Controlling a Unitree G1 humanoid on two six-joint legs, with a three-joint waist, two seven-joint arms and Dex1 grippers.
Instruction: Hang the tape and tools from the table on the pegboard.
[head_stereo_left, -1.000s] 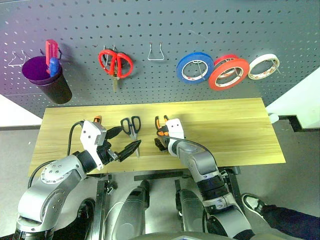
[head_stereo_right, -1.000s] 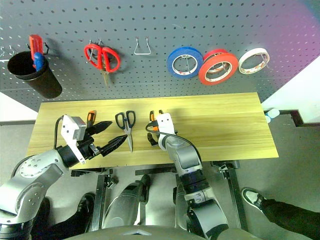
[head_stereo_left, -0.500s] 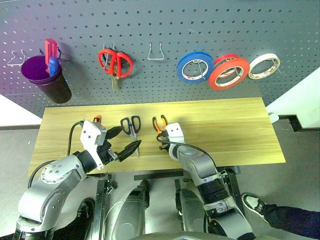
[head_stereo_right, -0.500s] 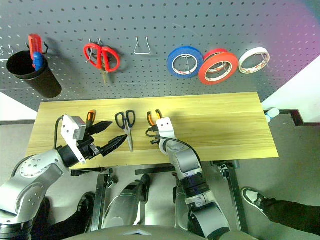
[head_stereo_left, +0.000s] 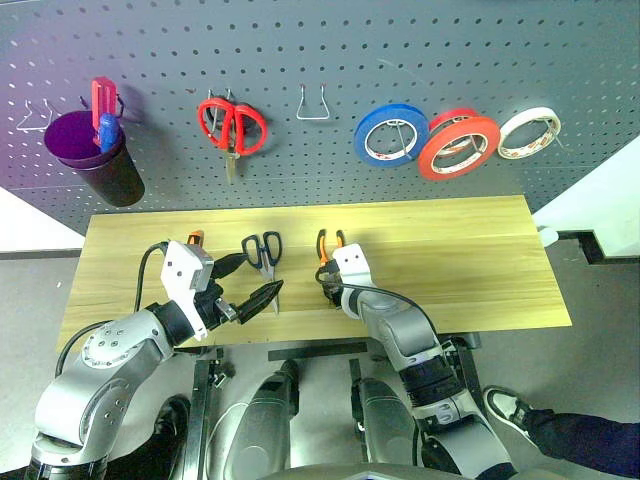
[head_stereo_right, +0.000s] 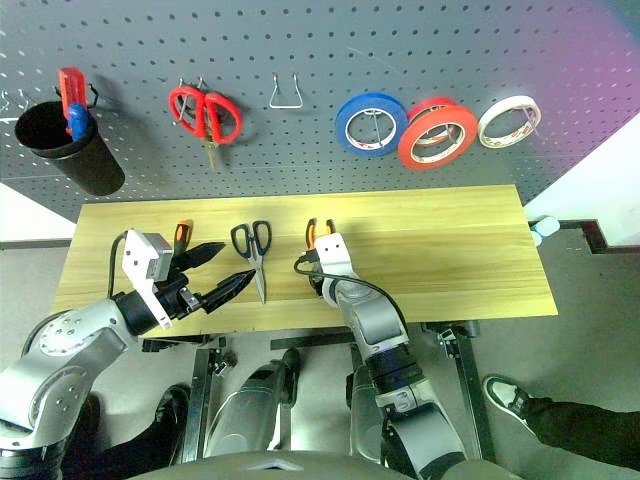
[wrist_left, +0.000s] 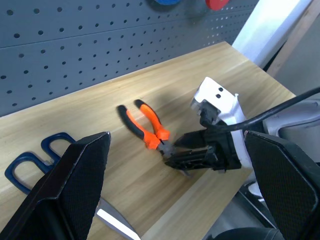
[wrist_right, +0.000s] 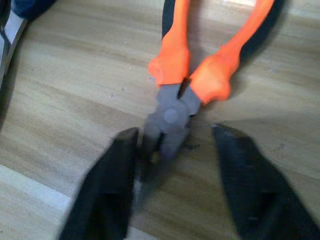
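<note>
Orange-and-black-handled pliers (wrist_right: 186, 75) lie flat on the light plank desk (head_stereo_left: 450, 260); the right claw (wrist_right: 172, 172), reopened since a half-second ago, straddles their head ungripped, so the pickup remains undone. Left claw (head_stereo_left: 258, 278) gapes empty.

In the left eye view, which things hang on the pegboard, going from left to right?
Dark cup → red-handled scissors → empty wire hook → blue tape ring → orange-red tape → white tape ring.
</note>
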